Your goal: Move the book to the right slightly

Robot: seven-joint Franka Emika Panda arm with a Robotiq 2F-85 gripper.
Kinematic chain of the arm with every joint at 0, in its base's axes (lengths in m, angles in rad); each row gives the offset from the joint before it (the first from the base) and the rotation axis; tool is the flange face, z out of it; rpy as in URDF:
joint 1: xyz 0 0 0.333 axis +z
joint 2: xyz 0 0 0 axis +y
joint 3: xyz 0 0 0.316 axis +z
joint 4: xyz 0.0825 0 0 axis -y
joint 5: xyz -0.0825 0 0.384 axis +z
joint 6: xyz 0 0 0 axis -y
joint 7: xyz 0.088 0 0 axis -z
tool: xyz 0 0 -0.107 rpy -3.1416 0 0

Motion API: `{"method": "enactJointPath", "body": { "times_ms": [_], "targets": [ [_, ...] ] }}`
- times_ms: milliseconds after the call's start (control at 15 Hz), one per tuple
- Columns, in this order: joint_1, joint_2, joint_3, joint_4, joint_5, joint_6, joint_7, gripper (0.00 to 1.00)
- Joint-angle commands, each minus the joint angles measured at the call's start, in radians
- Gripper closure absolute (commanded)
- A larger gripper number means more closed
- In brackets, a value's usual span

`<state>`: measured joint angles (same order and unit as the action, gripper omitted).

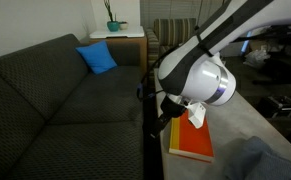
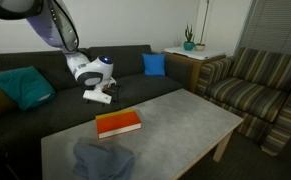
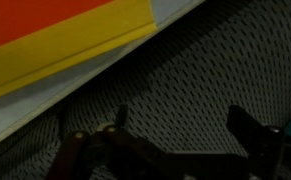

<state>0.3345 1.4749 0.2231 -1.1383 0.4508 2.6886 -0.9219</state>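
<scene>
The tool (image 3: 180, 120) hangs released, its fingers (image 3: 247, 128) spread well apart in the wrist view with nothing between them. It sits off the bench (image 2: 190, 112), over the seat of the dark sofa (image 2: 125, 55), just beside the bench's long edge. It touches nothing.

The book (image 2: 118, 123) lies flat on the bench near that edge, orange cover up. Its yellow edge (image 3: 65, 62) faces the tool and runs aslant across the top of the wrist view. A grey cloth (image 2: 103, 160) lies on the bench near the book but apart from it.

We judge that the approach is not yet finished. The tool must first come over the bench and reach the book.

The book is thick but lies flush, so we see little for the fingers to get under. A sideways push along the bench looks the surer way. For that we would set one finger against a short side of the book, low enough to catch its edge without scraping the bench. The contact should be near the middle of that side, or the book will pivot instead of sliding straight.

The task asks for only a small shift, so we would go slowly and stop early. We would also keep the push parallel to the bench edge, so that the book neither slips off toward the sofa nor runs into the cloth.
</scene>
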Motion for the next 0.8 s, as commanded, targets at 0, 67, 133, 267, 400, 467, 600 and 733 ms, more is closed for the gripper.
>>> {"method": "enactJointPath", "body": {
  "times_ms": [0, 67, 133, 267, 400, 467, 600, 733],
  "targets": [
    [-0.017, 0.001, 0.012, -0.043, 0.046, 0.008, -0.023, 0.0],
    [-0.026, 0.001, 0.021, -0.06, 0.068, 0.009, -0.039, 0.0],
    [-0.029, 0.002, 0.02, -0.074, 0.088, 0.003, -0.041, 0.0],
    [-0.025, 0.004, 0.007, -0.096, 0.121, -0.01, -0.038, 0.0],
    [-0.021, 0.006, -0.009, -0.117, 0.15, -0.016, -0.03, 0.0],
    [-0.02, 0.007, -0.014, -0.124, 0.166, -0.018, -0.027, 0.0],
    [-0.012, 0.007, -0.027, -0.138, 0.19, -0.017, -0.018, 0.0],
    [0.006, 0.008, -0.052, -0.147, 0.199, -0.012, 0.007, 0.0]
  ]
}}
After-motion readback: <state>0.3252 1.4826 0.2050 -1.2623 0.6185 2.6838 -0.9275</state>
